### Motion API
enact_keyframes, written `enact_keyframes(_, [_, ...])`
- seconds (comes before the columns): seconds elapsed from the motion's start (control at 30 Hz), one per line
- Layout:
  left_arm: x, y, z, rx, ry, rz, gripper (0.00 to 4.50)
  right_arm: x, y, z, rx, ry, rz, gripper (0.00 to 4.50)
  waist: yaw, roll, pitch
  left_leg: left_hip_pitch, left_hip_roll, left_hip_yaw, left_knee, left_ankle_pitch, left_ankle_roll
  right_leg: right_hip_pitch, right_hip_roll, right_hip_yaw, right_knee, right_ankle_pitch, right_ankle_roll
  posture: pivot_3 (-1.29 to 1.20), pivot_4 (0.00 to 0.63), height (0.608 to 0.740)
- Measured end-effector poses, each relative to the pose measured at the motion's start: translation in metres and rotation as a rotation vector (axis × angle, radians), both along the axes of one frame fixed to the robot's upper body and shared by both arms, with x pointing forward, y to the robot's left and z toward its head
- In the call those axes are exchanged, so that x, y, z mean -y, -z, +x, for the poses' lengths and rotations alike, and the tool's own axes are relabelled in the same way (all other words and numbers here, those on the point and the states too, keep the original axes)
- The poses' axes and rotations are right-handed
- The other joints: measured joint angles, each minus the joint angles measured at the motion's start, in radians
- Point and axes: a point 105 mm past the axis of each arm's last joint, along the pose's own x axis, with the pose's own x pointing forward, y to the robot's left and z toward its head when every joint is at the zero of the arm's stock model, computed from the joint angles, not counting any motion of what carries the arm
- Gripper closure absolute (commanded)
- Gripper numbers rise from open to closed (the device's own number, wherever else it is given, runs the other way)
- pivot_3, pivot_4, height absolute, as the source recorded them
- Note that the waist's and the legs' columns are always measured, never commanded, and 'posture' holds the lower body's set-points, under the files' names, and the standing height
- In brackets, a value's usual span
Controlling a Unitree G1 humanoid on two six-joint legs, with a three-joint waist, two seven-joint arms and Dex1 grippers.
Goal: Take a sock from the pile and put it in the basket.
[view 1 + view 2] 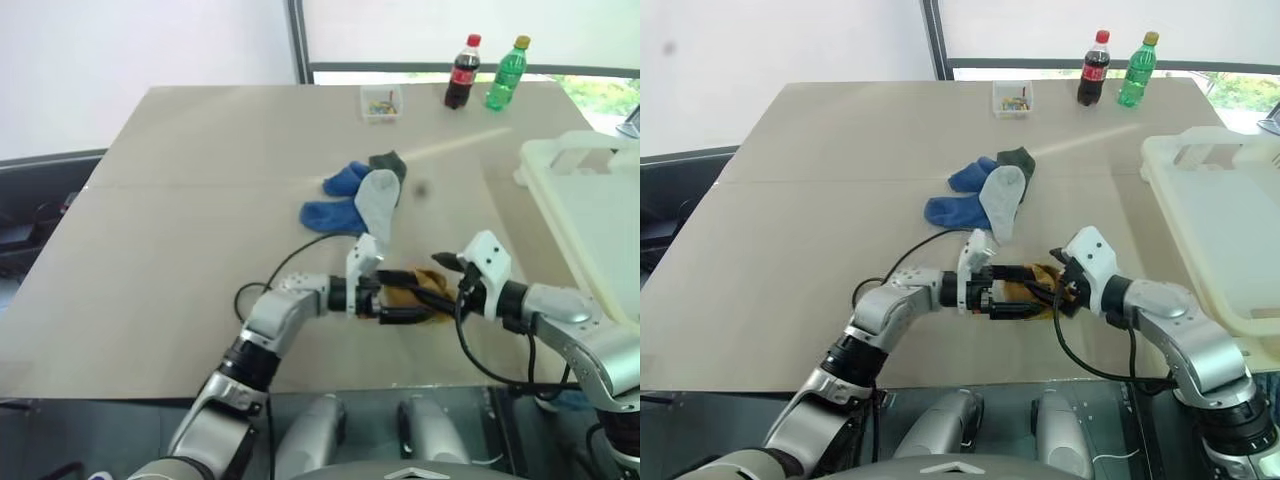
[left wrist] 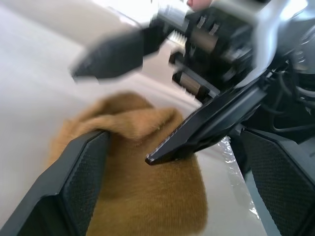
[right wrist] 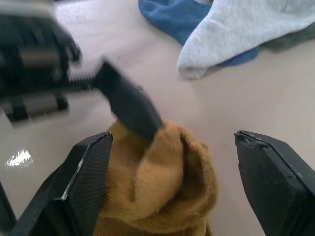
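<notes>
Basket on table.

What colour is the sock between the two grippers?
Mustard yellow; the sock shows best in the right wrist view.

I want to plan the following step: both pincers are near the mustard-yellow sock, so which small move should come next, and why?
Probably close the right pincer on the mustard-yellow knitted sock: its fingers stand open on either side of it, and the large cream plastic basket lies on that arm's side.
</notes>
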Motion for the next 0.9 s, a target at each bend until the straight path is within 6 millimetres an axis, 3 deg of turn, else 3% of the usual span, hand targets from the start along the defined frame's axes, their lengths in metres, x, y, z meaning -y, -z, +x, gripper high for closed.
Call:
enact_keyframes(0.1, [-0.018, -0.013, -0.007, 0.058, -0.005, -0.006, 0.0, 0.004, 0.013, -0.002, -0.051, 0.007, -0.055, 0.41, 0.001, 0.0, 0.0, 0.0, 0.0, 0.0, 0.0, 0.0, 0.0, 0.0, 0.0, 0.0, 0.0, 0.0, 0.0, 0.0, 0.15, 0.74])
enact_keyframes(0.23, [-0.025, -0.014, -0.01, 0.05, -0.026, -0.013, 0.0, 0.004, 0.023, -0.005, -0.099, -0.008, -0.089, 0.41, 0.003, 0.0, 0.0, 0.0, 0.0, 0.0, 0.0, 0.0, 0.0, 0.001, 0.0, -0.001, 0.0, 0.0, 0.0, 0.0, 0.15, 0.74])
enact_keyframes(0.43, [-0.035, -0.006, -0.013, 0.037, -0.061, 0.013, 0.0, 0.005, 0.027, -0.01, -0.151, -0.009, -0.113, 0.41, 0.002, 0.0, 0.0, 0.0, 0.0, 0.0, 0.0, 0.0, 0.0, 0.001, 0.0, -0.001, 0.0, 0.0, 0.0, 0.0, 0.15, 0.74])
enact_keyframes(0.7, [-0.05, -0.009, -0.014, 0.102, -0.097, 0.019, 0.0, 0.0, 0.031, -0.007, -0.199, -0.02, -0.137, 0.41, 0.001, 0.0, -0.001, 0.001, 0.0, 0.0, 0.0, 0.0, 0.0, 0.001, 0.0, -0.001, 0.0, 0.0, 0.0, 0.0, 0.15, 0.74])
enact_keyframes(0.9, [-0.065, -0.003, -0.022, 0.145, -0.116, 0.056, 0.0, -0.005, 0.034, 0.0, -0.25, -0.021, -0.066, 0.41, -0.014, -0.007, -0.006, 0.003, 0.002, 0.001, -0.001, 0.0, 0.0, 0.002, 0.001, 0.0, 0.0, 0.0, 0.0, 0.0, 0.15, 0.74])
